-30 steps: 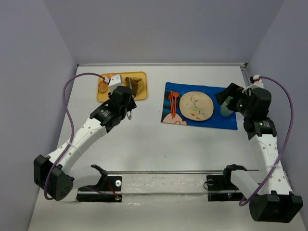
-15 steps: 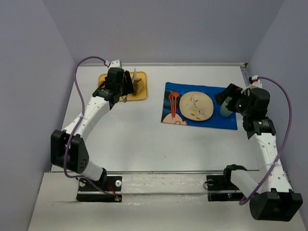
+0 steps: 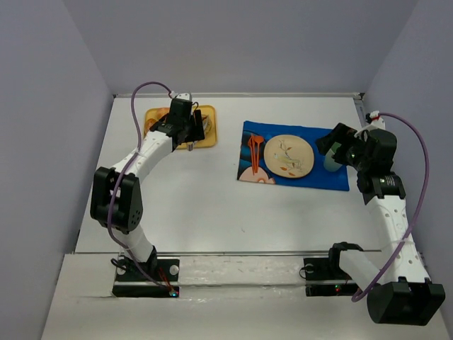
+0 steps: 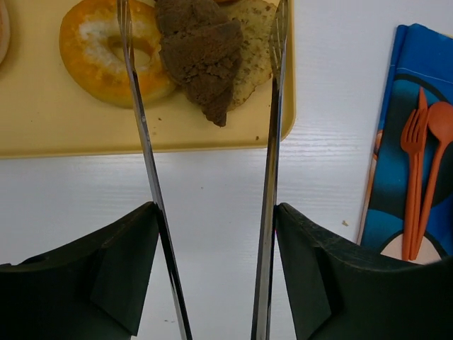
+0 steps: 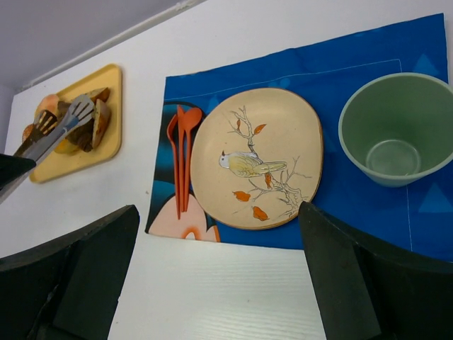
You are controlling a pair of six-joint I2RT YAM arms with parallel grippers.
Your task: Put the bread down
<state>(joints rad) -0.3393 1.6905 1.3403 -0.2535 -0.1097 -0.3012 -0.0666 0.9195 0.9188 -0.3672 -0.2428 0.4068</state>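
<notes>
Your left hand (image 4: 202,21) hung spread wide over the yellow tray (image 4: 71,120). Its two long blades straddled the dark brown bread (image 4: 202,60) and pinched nothing. That piece lay at the tray's right end, overlapping a paler seeded slice (image 4: 251,49), with a ring-shaped bagel (image 4: 106,49) just to its left on the same tray.

I'd judge the dark piece light, soft and crumbly, so it was likely to squash or tear if you squeezed hard. Its rough crust should have kept it from slipping. The best hold looked to be across its thick middle, with a blade flat on each flank and clear of the seeded slice so that it did not come along. Your right hand (image 3: 327,145) was spread too, empty, well to the right of the tray.

Counted, there was one tray with more than three bread pieces plainly on it. A sliver of another thing showed at its left edge, too cropped to name. To the right of the tray, one blue mat (image 5: 318,64) lay on the worktop (image 4: 212,198). It bore one plate (image 5: 256,168), one green cup (image 5: 368,120), one orange fork (image 4: 410,142) and one orange spoon (image 4: 440,122).
</notes>
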